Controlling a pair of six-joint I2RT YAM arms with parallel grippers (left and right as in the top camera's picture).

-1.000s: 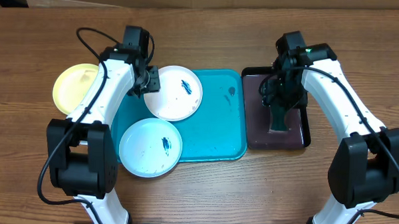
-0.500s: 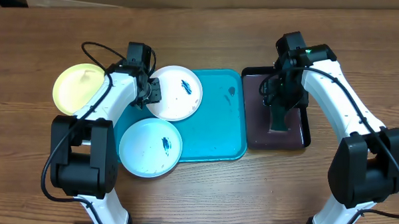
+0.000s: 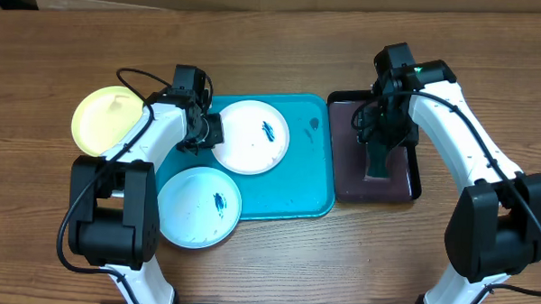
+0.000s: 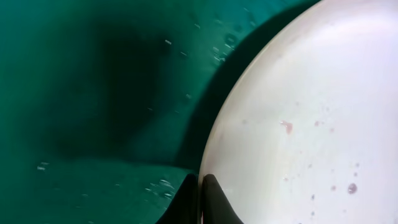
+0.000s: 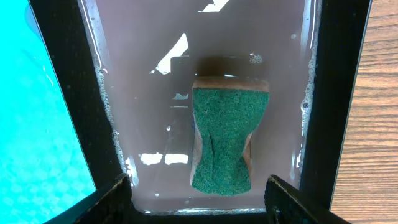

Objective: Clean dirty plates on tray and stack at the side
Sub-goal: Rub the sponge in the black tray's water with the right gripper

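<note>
On the turquoise tray (image 3: 301, 176) lies a white plate (image 3: 251, 136) with a dark blue smear. My left gripper (image 3: 210, 132) is shut on its left rim. The left wrist view shows the black fingers (image 4: 214, 199) pinched together on the white plate's (image 4: 311, 112) edge above the tray (image 4: 93, 93). A pale blue plate (image 3: 199, 206), also smeared, overhangs the tray's front left corner. A yellow-green plate (image 3: 105, 119) rests on the table to the left. My right gripper (image 3: 380, 129) hangs open above a green sponge (image 5: 224, 140); its jaws stand wide of it, holding nothing.
A black tray (image 3: 341, 186) of murky water holding the sponge (image 3: 378, 160) sits right of the turquoise tray. Its rim (image 5: 62, 93) runs beside the turquoise tray (image 5: 37, 143). Wooden table surrounds both trays.
My left gripper has closed on the white plate's rim and shifted the plate to the right on the tray. The pale blue plate slid slightly left. The right arm is unmoved.
</note>
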